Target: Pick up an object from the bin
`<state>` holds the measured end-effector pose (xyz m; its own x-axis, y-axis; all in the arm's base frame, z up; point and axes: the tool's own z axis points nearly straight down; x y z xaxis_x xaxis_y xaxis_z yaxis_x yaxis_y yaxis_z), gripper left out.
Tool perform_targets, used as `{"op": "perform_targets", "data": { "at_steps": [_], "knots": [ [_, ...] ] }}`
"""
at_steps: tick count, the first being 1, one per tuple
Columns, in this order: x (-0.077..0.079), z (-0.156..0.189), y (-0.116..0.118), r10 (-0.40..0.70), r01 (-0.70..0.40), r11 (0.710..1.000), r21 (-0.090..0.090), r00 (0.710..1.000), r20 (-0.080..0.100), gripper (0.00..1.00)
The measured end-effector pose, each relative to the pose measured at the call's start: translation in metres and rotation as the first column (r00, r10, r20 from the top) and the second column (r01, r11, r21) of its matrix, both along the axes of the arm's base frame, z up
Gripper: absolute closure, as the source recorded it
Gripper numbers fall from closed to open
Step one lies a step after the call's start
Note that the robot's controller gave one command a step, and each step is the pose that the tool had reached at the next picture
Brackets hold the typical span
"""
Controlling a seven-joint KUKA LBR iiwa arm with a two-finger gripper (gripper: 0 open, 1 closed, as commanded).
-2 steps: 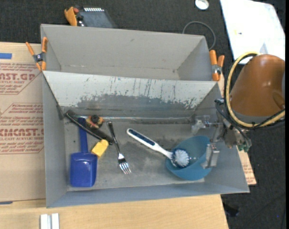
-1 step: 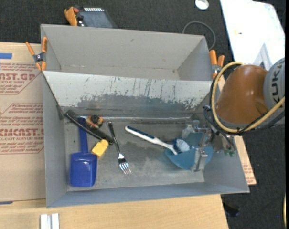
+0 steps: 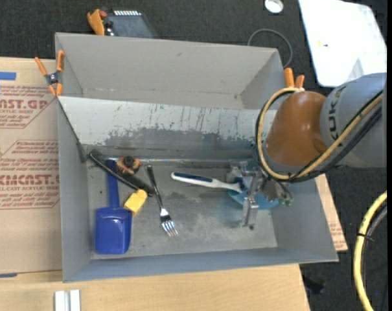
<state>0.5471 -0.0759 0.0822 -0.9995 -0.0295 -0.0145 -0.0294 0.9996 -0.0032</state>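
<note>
My gripper [image 3: 249, 216] hangs low over the right part of the bin floor, under the arm's orange cover. A white-handled brush with a blue end [image 3: 197, 180] lies just to its left, its blue end reaching the gripper. A small blue piece [image 3: 268, 203] shows right beside the gripper, touching or nearly touching it. I cannot tell whether anything is held.
Toward the middle lies a metal fork [image 3: 161, 206], tines pointing to the front. At the left are a blue scoop [image 3: 113, 225] and a black-handled tool with a yellow tip [image 3: 135, 201]. The bin's sloped back wall rises close behind the gripper.
</note>
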Motion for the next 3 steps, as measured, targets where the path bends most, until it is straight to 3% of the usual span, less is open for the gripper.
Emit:
{"op": "perform_targets", "data": {
  "at_steps": [1, 3],
  "knots": [
    [0.0195, -0.0071, 0.0323, 0.085, -0.085, 0.996, 0.002, 0.996, -0.007, 1.00],
    [0.0231, -0.0082, 0.0350, 0.127, -0.127, 0.992, 0.000, 0.992, -0.008, 1.00]
  ]
}}
